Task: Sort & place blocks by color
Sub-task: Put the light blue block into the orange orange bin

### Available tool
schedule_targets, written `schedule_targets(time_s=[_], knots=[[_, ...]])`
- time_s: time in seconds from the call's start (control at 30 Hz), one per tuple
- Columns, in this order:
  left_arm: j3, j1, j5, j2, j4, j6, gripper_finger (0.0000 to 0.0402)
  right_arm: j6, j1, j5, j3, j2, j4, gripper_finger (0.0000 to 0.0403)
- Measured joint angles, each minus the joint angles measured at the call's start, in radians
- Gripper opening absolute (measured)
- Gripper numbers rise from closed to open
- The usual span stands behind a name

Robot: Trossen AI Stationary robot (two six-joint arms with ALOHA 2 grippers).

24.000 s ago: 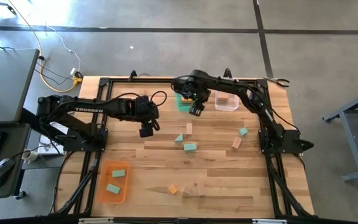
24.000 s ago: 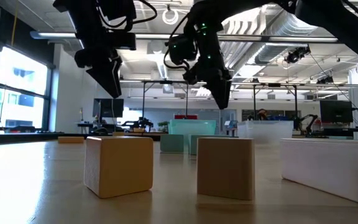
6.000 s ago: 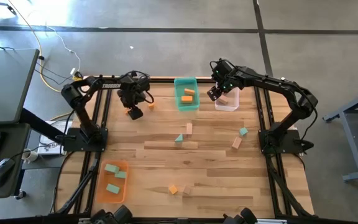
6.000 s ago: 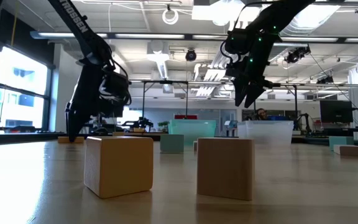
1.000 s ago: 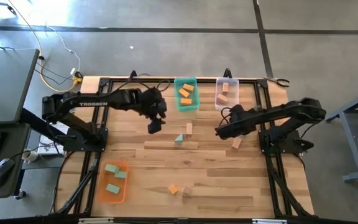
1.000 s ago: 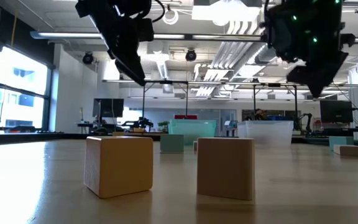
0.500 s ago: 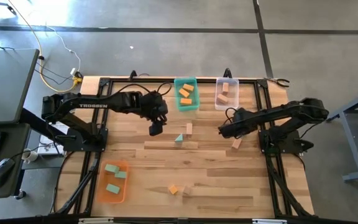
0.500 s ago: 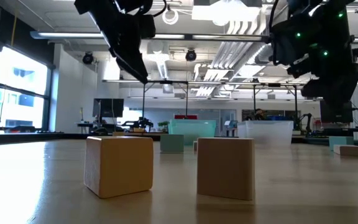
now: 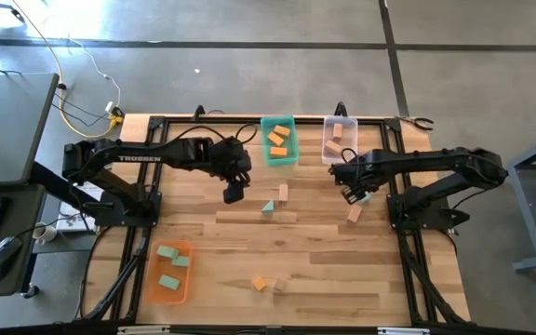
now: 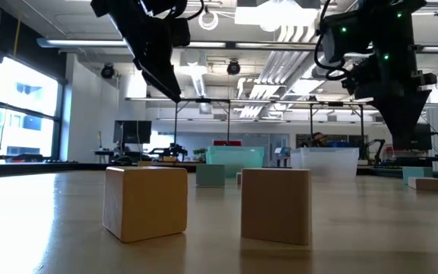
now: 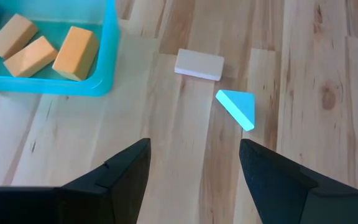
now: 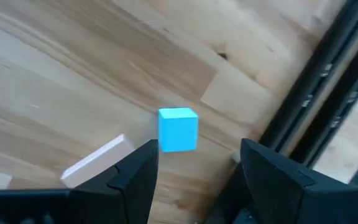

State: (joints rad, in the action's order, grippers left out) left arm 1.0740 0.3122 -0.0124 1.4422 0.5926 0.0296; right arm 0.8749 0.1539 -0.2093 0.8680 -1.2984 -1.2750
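Above teal cube point(image 12: 178, 129), right pincer point(image 9: 355, 193) spread, lined up for pickup; left pincer point(image 9: 234, 194) spread, facing teal wedge point(image 11: 237, 107).

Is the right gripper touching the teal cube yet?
Apart. The right wrist view shows the teal cube on bare wood ahead of the open right gripper, clear of both fingers.

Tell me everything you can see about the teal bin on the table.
The teal bin is a small rectangular open-topped tub, plastic by its look, standing upright at the table's far edge beside a clear bin. Three orange blocks lie loose inside. Nothing grips it; the left tool hangs open nearby.
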Motion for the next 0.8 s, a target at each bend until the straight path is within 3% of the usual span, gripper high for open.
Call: schedule_targets(time_s=[0.5, 0.8], knots=[[0.0, 0.0, -0.002, 0.0, 0.004, 0.008, 0.0232, 0.045, 0.019, 0.018, 0.0, -0.02, 0.031, 0.0215], [0.0, 0.0, -0.002, 0.0, 0.009, 0.018, 0.0232, 0.048, 0.009, 0.049, 0.0, -0.121, 0.034, 0.0215]])
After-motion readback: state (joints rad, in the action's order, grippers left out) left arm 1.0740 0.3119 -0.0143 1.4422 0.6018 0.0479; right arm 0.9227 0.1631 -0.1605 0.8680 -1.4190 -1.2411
